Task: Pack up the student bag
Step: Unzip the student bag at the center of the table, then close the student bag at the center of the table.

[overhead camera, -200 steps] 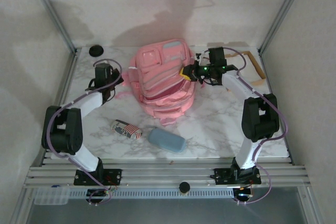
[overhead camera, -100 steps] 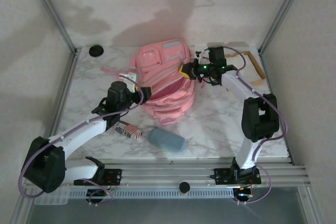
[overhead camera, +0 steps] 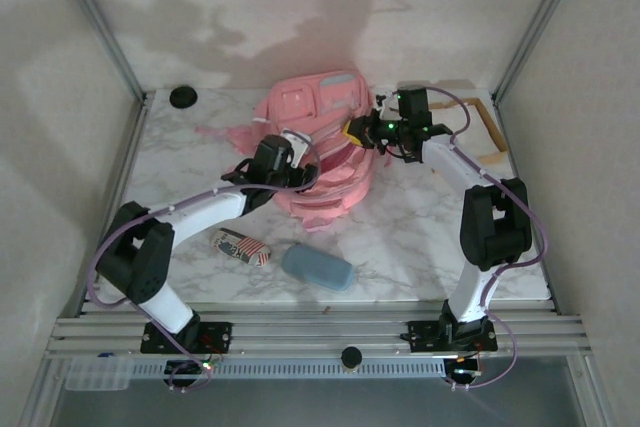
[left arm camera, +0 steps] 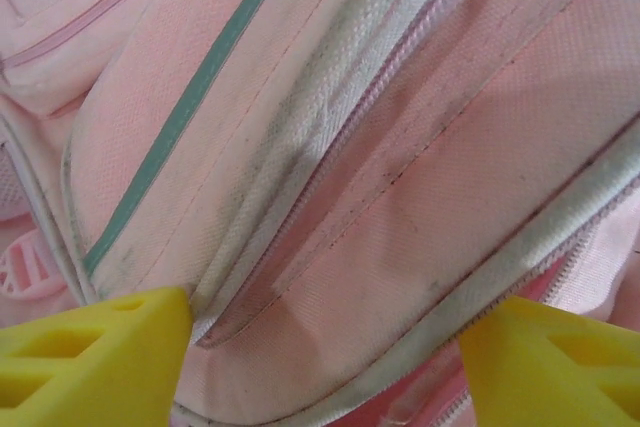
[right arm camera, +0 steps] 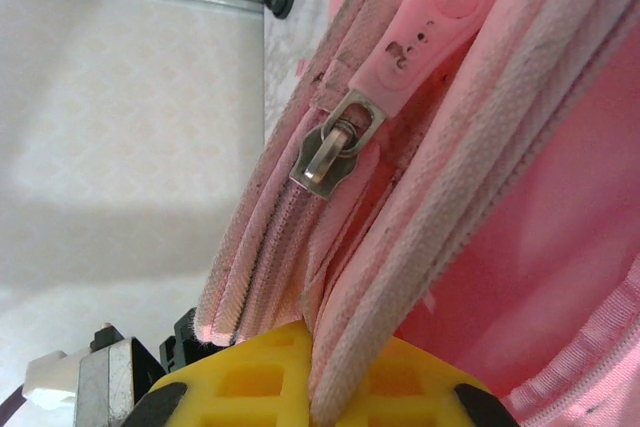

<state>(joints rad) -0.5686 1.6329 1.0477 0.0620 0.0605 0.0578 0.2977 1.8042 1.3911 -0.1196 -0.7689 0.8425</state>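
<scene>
The student bag (overhead camera: 315, 117), pink with pale panels, sits at the middle back of the table, its opening edge pulled up. My right gripper (overhead camera: 353, 133) is at the bag's right side, shut on the piped zip edge (right arm camera: 400, 247). A metal zip slider (right arm camera: 328, 155) with a pink rubber tab (right arm camera: 430, 12) hangs just above the yellow fingers (right arm camera: 250, 387). My left gripper (overhead camera: 297, 169) is pressed against the bag's front, open. Its yellow fingertips (left arm camera: 100, 347) stand wide apart, with pink fabric and a zip seam (left arm camera: 330, 247) spanning the gap.
A flag-patterned pouch (overhead camera: 240, 246) and a blue-grey oval case (overhead camera: 317, 267) lie near the front of the table. A shallow cardboard box (overhead camera: 487, 132) stands at the back right. A black round knob (overhead camera: 183, 97) sits at the back left corner.
My left arm has swung from the table's left side across to the bag's front and its jaws have opened. The bag's top edge has stayed at about the same height. The right gripper has kept its hold.
</scene>
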